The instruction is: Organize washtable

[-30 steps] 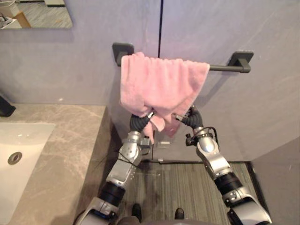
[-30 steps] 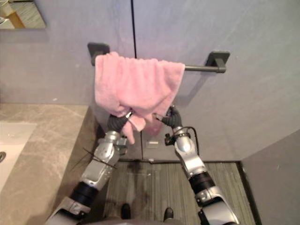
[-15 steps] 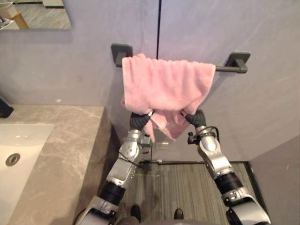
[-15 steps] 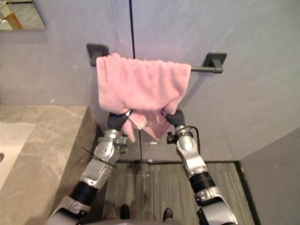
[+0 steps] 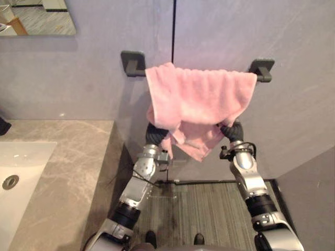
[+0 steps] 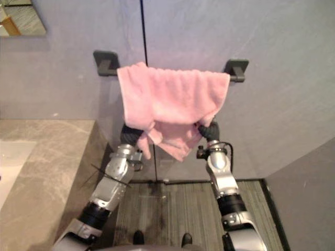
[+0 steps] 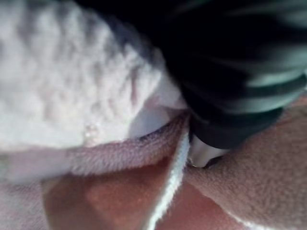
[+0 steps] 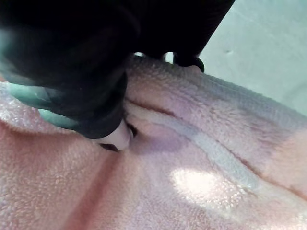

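Looking from the head, you see the towel (image 5: 199,99) draped over the rail (image 5: 261,70) on the wall (image 5: 78,78), hanging unevenly. Your left hand (image 5: 155,134) and right hand (image 5: 232,130) sit up under its lower edge. At the left wrist, that hand is buried in towel folds; you cannot tell its grip. At the right wrist, the same holds: pressed into cloth, grip unclear.

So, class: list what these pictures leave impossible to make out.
Left robot hand: grip hidden under pink fluffy towel, eye views.
Right robot hand: likewise hidden.
Dark metal towel bar: middle covered by towel.
White ceramic sink: cut off by left eye view's edge.
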